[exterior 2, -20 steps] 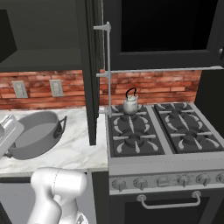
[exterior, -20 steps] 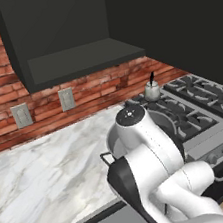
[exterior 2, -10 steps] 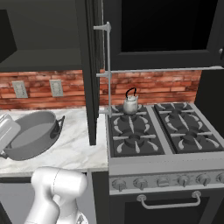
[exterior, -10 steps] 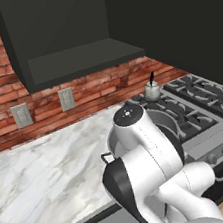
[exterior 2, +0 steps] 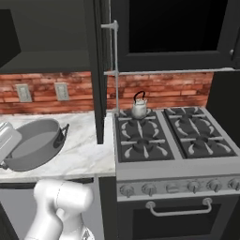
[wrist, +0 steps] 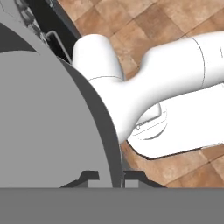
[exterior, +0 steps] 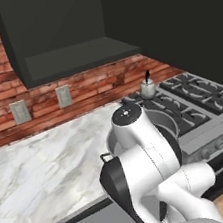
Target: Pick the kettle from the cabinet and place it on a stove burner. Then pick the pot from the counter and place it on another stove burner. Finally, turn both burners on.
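The grey pot [exterior 2: 33, 149] hangs tilted over the left of the marble counter [exterior 2: 89, 157], one dark loop handle to the right. My gripper [wrist: 111, 177] is shut on its rim; the white hand [exterior 2: 6, 139] shows at the pot's left edge. In the hand view the pot [wrist: 48, 118] covers the left half, with floor tiles beyond. In the left base view the pot's rim [exterior: 169, 121] peeks out behind my arm. The small silvery kettle [exterior 2: 139, 108] [exterior: 147, 88] stands on the rear left stove burner. The black cabinet niche [exterior: 75, 58] is above the counter.
A black cabinet door [exterior 2: 99, 70] with a steel bar handle [exterior 2: 115, 65] hangs open between the counter and the range. The front left burner [exterior 2: 140, 146] and both right burners [exterior 2: 197, 136] are bare. Knobs [exterior 2: 173, 188] line the range front. Wall sockets [exterior: 63, 96] sit on the brick.
The pot has shifted slightly in my grip, and the arm has barely moved. The kettle stays on its burner.
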